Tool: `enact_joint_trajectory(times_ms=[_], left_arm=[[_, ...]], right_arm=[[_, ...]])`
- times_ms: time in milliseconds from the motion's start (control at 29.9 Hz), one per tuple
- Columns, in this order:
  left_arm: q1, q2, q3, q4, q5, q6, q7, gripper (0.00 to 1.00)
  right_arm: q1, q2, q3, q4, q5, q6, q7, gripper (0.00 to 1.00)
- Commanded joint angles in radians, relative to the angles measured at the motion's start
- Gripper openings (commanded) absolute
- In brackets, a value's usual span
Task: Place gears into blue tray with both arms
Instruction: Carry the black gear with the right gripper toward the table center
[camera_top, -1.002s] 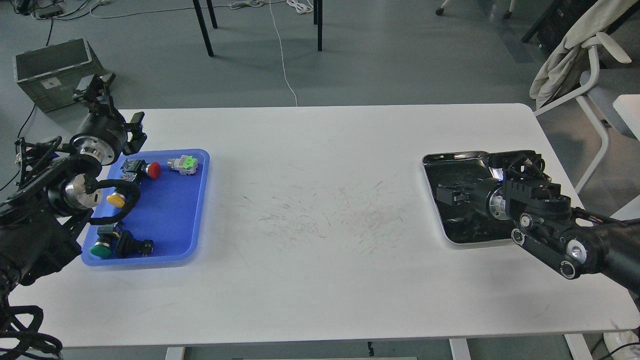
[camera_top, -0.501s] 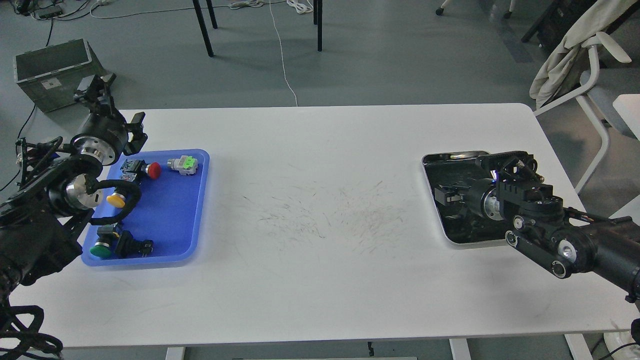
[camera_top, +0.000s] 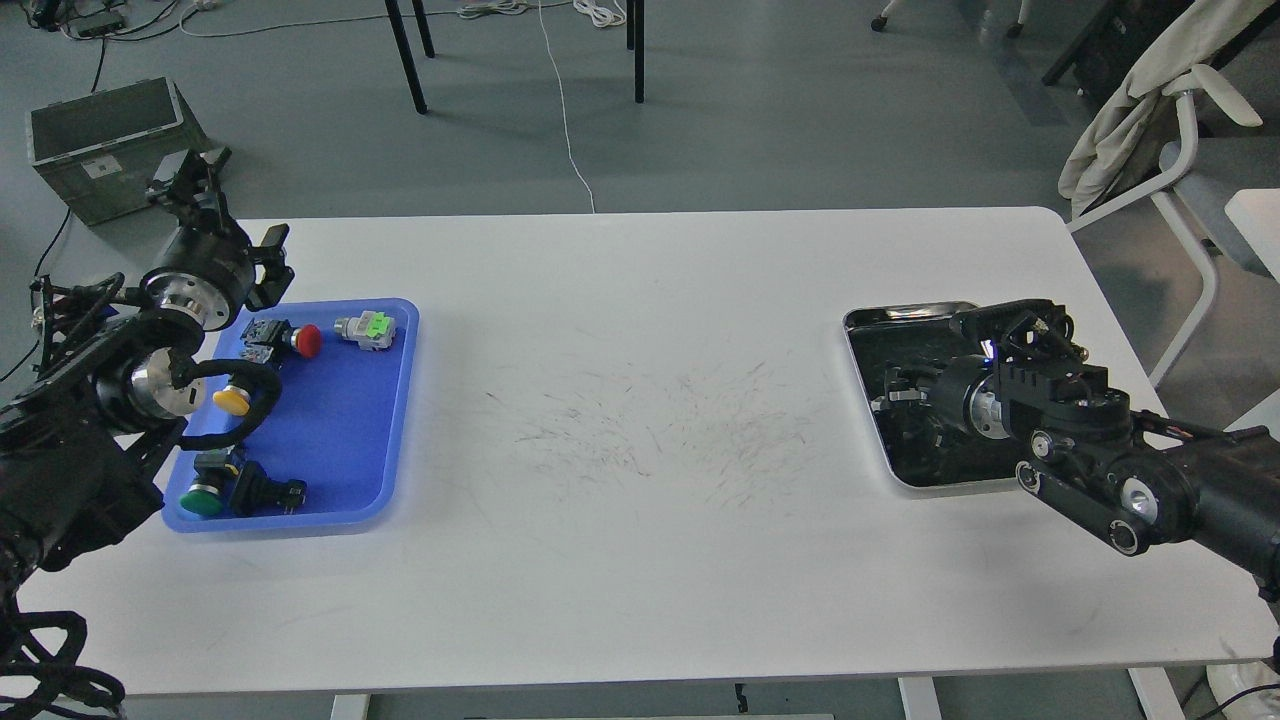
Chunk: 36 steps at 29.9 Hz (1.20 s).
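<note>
The blue tray lies at the table's left and holds several push-button switches. No gears can be made out; the dark inside of the steel tray hides anything small in it. My left gripper is raised past the blue tray's far left corner, off the table's back edge, and its fingers are dark and hard to separate. Over the steel tray's inside, my right gripper points left and down. Its fingers merge with the dark tray floor.
In the blue tray are a red-capped switch, a green-and-grey one, a yellow-capped one and a green-capped one. A grey box stands on the floor at back left, a chair at back right.
My right gripper has shifted slightly and tipped lower into the steel tray. The left arm and the blue tray's contents have not moved.
</note>
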Motion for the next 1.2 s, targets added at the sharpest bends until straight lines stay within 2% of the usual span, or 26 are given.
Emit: enact_joint_trajectory(times_ms=[0,33,434,568,735,969,1169], left_arm=[[0.000,0.000,0.007,0.000,0.000,0.000,-0.001,0.99],[0.000,0.000,0.009,0.000,0.000,0.000,-0.001,0.99],[-0.001,0.005,0.009,0.002,0.000,0.000,-0.001,0.98],[0.000,-0.001,0.009,0.002,0.000,0.000,-0.001,0.98],[0.000,-0.006,0.009,0.006,0.000,0.000,-0.018,0.98],[0.000,-0.009,0.009,0.006,0.000,0.000,-0.021,0.99],[0.000,-0.008,0.007,0.009,-0.002,0.000,-0.021,0.98]], right_arm=[[0.008,0.000,0.003,0.006,0.000,-0.001,0.005,0.06],[0.017,0.000,0.003,0.009,0.000,-0.001,0.008,0.02],[0.105,-0.092,0.098,0.178,0.066,-0.022,0.012,0.02],[0.114,-0.061,0.120,0.169,0.077,-0.035,0.049,0.02],[0.140,0.115,0.123,0.146,0.123,-0.047,0.049,0.02],[0.162,0.411,0.114,-0.004,0.157,-0.053,0.055,0.02],[0.128,0.411,0.062,-0.029,0.157,-0.088,0.058,0.02]])
